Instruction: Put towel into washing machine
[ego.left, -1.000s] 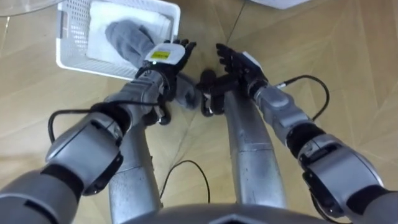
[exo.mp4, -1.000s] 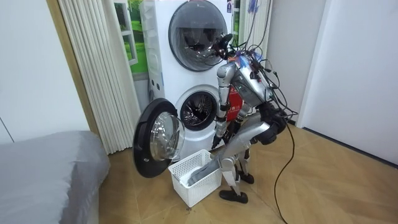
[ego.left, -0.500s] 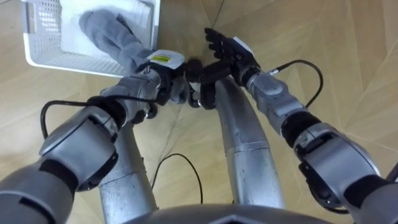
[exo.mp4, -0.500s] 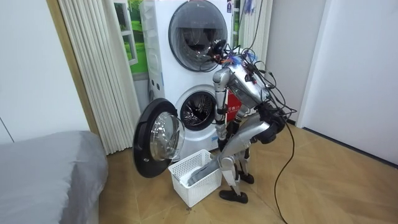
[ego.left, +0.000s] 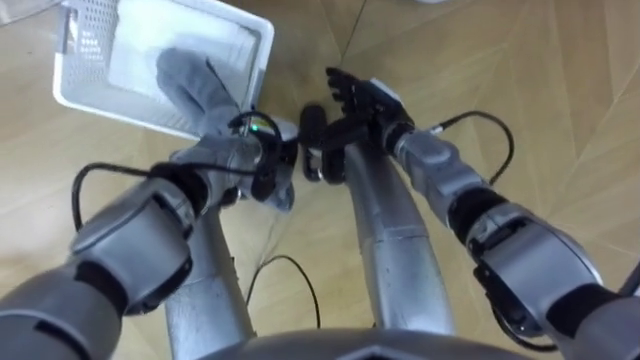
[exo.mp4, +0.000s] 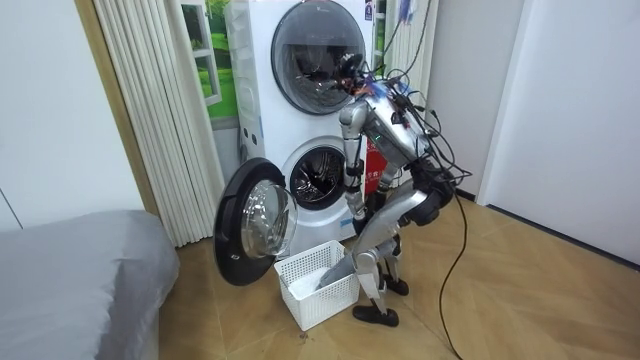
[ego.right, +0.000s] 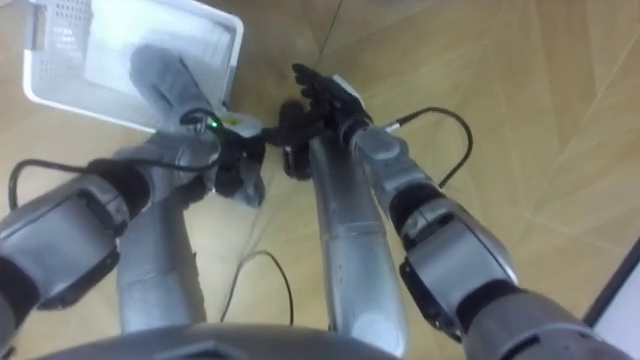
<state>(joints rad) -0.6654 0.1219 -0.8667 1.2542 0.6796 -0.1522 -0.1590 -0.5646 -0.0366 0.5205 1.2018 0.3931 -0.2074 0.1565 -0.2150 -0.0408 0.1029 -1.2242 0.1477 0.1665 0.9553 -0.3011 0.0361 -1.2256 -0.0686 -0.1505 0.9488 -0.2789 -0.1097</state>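
A grey towel (ego.left: 190, 80) lies in a white mesh basket (ego.left: 262, 32) on the wooden floor, its near end hanging towards the basket's near rim. My left hand (ego.left: 250, 150) is right at that end, its back turned up to me; a grip cannot be made out. My right hand (ego.left: 355, 95) hovers open over the floor beside the basket, holding nothing. In the room view I stand bent forward over the basket (exo.mp4: 315, 292). The lower washing machine (exo.mp4: 320, 175) is just behind it, with its round door (exo.mp4: 250, 225) swung wide open.
A second machine (exo.mp4: 315, 45) with a shut door is stacked on top of the lower one. Pale vertical blinds (exo.mp4: 150, 110) hang at the room view's left, with a grey bed (exo.mp4: 70, 270) below them. Bare wooden floor stretches to the room view's right.
My left hand, flat above the basket's rim a second ago, has tipped down at the towel's near end. The right hand stays open. The view has shifted as I lean.
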